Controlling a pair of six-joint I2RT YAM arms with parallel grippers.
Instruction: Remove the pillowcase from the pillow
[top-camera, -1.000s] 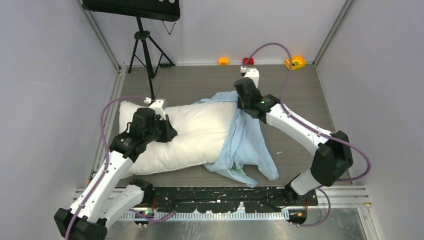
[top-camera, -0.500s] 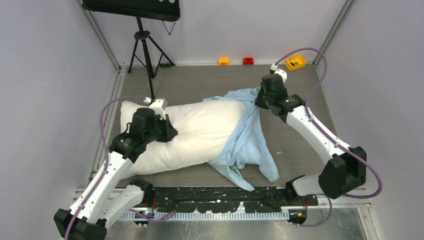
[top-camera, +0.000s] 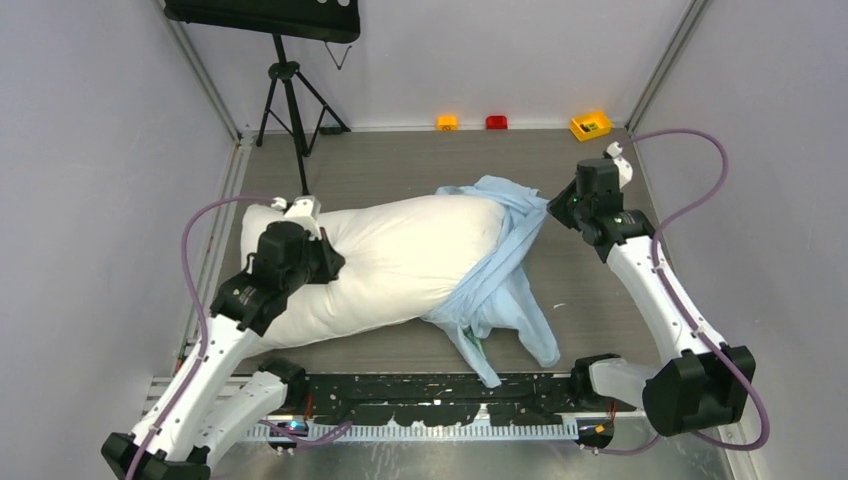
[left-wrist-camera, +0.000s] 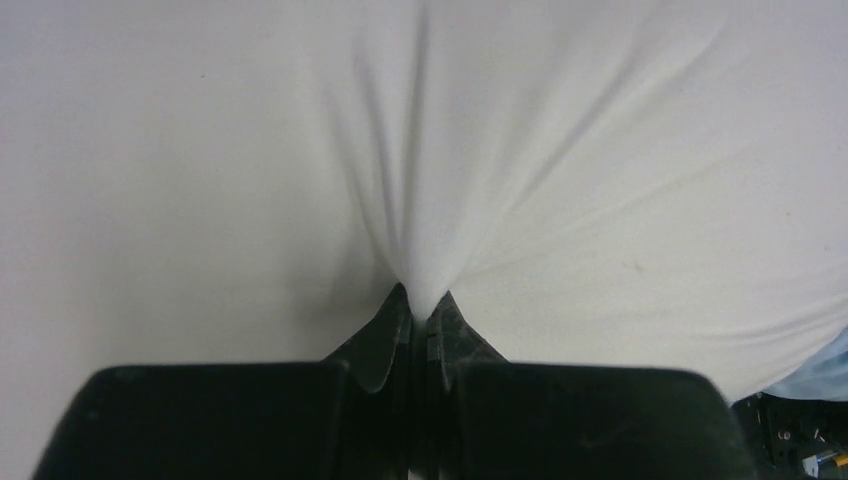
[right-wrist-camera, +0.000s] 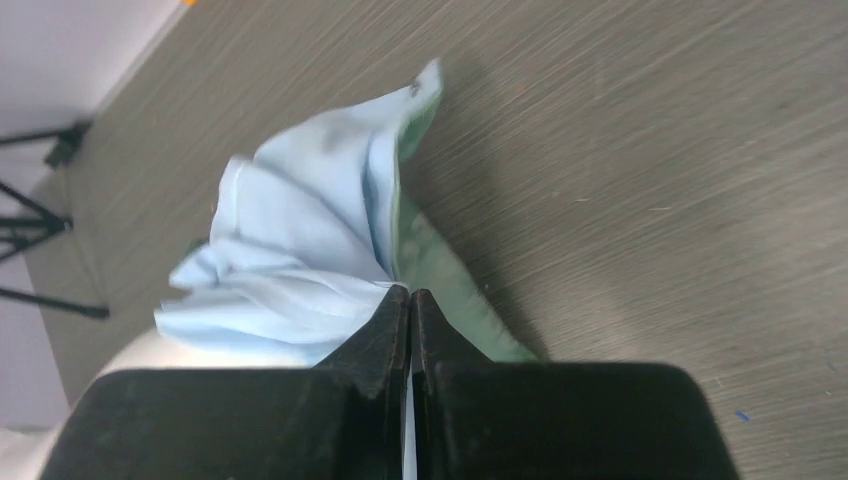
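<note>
lying under everything is a grey wood-grain tabletop (top-camera: 400, 165), its streaks running left to right, boxed in by plain pale-lilac walls (top-camera: 90, 200) on the left, far and right sides. near the far left corner a black tripod (top-camera: 290, 100) stands on thin legs. the left gripper (top-camera: 328, 264) sits at the left end of the pillow (top-camera: 400, 255), its dark jaws pressed together on a pinch of the white cover. in the left wrist view the fabric fans out from that pinch in long soft creases. the pillow is plump, smooth and matte, lying slanted across the middle of the tabletop, its right end tucked into the pillowcase (top-camera: 505, 280). that sack is thin, light blue and heavily wrinkled, covering only the pillow's right end. its loose folds trail toward the near edge and a mint-green inner side shows. the right gripper (top-camera: 553, 205), toward the far right corner, is clamped on a bunched blue corner of it. along the far edge sit an orange block (top-camera: 447, 122), a red block (top-camera: 496, 122) and a yellow box (top-camera: 591, 125).
</note>
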